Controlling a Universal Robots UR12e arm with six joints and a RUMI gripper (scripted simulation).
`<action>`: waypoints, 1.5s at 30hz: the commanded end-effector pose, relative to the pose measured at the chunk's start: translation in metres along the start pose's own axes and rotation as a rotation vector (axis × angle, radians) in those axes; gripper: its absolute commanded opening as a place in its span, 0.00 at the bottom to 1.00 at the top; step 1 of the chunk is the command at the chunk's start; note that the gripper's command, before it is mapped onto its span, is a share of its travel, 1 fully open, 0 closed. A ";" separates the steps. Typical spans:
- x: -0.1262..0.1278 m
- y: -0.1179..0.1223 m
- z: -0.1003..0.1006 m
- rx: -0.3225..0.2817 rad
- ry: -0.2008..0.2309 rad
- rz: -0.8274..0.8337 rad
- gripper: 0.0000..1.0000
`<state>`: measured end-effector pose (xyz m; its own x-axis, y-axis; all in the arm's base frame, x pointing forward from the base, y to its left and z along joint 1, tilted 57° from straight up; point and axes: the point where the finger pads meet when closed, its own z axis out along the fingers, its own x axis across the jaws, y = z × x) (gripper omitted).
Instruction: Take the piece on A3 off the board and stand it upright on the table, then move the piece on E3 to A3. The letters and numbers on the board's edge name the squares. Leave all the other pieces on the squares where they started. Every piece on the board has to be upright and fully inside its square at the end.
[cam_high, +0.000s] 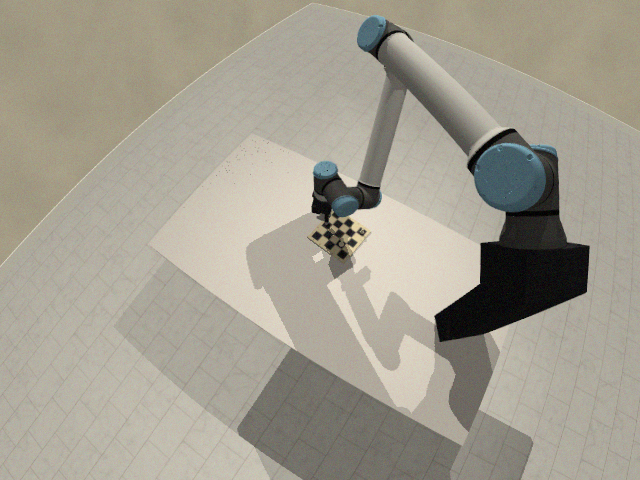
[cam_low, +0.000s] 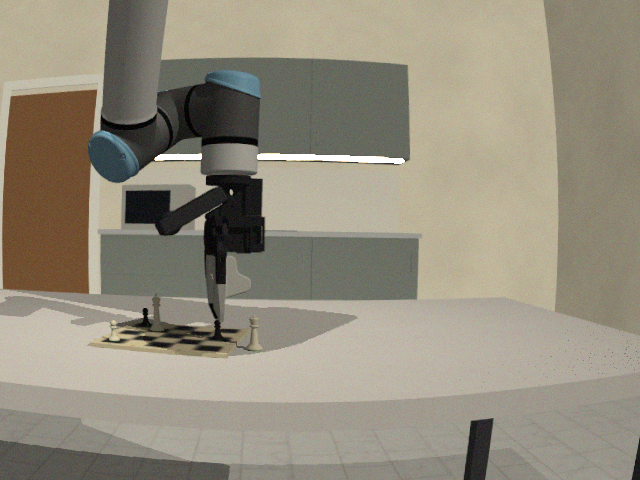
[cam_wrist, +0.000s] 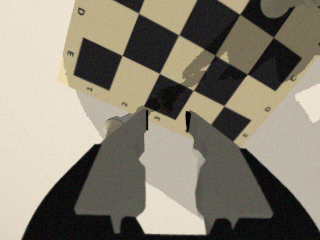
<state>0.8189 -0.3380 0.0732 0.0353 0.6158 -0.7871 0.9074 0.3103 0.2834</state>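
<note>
Left of center in the exterior view, the claw (cam_high: 326, 219) (cam_low: 219, 317) (cam_wrist: 166, 112) pointed down at the near black pawn (cam_low: 217, 332) (cam_wrist: 168, 97). It was partly open, its fingers a narrow gap apart, and had hold of nothing. The pawn stood upright on the dark E3 square, by the edge of the board (cam_high: 313, 237) (cam_low: 206, 352) (cam_wrist: 135, 97). Just beside the board, lower center, a pale crowned piece (cam_low: 253, 335) (cam_wrist: 113, 127) stood upright on the desk (cam_high: 206, 217) (cam_low: 413, 361) (cam_wrist: 30, 105). Toward the left stood a small white pawn (cam_low: 113, 332), a far black pawn (cam_low: 145, 317) and a tall pale piece (cam_high: 341, 243) (cam_low: 156, 315) (cam_wrist: 275, 7).
</note>
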 end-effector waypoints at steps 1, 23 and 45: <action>0.000 0.001 0.007 -0.001 0.000 0.000 0.20; 0.000 0.001 0.024 -0.001 0.000 0.000 0.20; 0.000 0.001 0.024 -0.001 0.000 0.000 0.20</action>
<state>0.8292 -0.3556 0.0599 0.0353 0.6158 -0.7871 0.9074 0.3103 0.2834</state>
